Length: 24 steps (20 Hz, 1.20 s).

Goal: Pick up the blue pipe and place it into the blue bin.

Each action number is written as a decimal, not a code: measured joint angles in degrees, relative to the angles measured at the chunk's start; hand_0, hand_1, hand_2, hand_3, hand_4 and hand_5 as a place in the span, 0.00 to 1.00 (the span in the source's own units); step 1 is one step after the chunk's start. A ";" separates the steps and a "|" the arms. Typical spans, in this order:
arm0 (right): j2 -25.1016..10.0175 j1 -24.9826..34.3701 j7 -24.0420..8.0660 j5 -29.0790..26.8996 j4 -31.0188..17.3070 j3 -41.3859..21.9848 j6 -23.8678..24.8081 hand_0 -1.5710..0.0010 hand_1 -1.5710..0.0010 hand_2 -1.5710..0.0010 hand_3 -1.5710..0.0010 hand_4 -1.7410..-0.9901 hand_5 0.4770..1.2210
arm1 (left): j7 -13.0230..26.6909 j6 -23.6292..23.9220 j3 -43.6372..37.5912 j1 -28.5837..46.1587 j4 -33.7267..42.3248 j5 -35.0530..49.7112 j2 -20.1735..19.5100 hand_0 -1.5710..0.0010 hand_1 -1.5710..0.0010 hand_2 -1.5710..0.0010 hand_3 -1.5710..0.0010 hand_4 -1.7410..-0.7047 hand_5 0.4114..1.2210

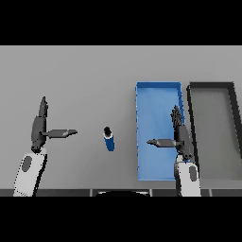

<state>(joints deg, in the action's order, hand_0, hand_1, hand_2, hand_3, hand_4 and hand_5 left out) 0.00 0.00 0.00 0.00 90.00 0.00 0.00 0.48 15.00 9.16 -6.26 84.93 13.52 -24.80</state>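
A short blue pipe [109,139] with a black cap at its far end lies on the grey table, just left of the blue bin [142,142]. My right hand [180,136] hovers over the bin's right side, fingers straight and thumb pointing left, holding nothing. At the left of the table my left hand [39,126] is open too, its thumb pointing right toward the pipe. Both hands are well apart from the pipe.
A dark grey bin [234,118] stands right beside the blue bin, at the right edge of the view. Grey table surface [85,75] stretches behind and to the left of the pipe.
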 measured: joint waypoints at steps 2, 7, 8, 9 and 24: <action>-0.03 -0.32 0.23 -0.04 0.20 -0.05 -0.03 1.00 1.00 1.00 1.00 0.69 0.19 | -0.58 0.06 0.05 0.29 0.28 -0.05 0.03 1.00 1.00 1.00 1.00 0.64 0.22; -2.60 -3.08 4.13 2.63 3.04 -2.48 -2.10 1.00 1.00 1.00 1.00 0.69 0.19 | -2.96 -7.19 2.42 1.30 2.17 -0.02 -4.45 1.00 1.00 1.00 1.00 0.64 0.22; -4.19 -4.48 5.25 4.75 4.05 -3.86 -2.93 1.00 1.00 1.00 1.00 0.69 0.19 | -4.12 -12.14 3.04 1.73 2.46 0.46 -7.94 1.00 1.00 1.00 1.00 0.64 0.22; -4.99 -5.14 5.36 5.83 5.18 -4.76 -3.42 1.00 1.00 1.00 1.00 0.69 0.19 | -4.38 -15.39 3.46 1.32 2.58 1.22 -9.67 1.00 1.00 1.00 1.00 0.64 0.22; -7.64 -6.96 3.88 10.04 8.86 -6.97 -3.64 1.00 1.00 1.00 1.00 0.71 0.18 | -5.29 -29.17 13.66 5.45 11.54 1.11 -11.24 1.00 1.00 1.00 1.00 0.55 0.10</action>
<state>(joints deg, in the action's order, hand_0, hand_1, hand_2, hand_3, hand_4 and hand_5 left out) -7.64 -6.96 3.88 10.04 98.86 -6.97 -3.64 -4.82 -14.16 22.82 -0.82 96.47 14.63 -36.04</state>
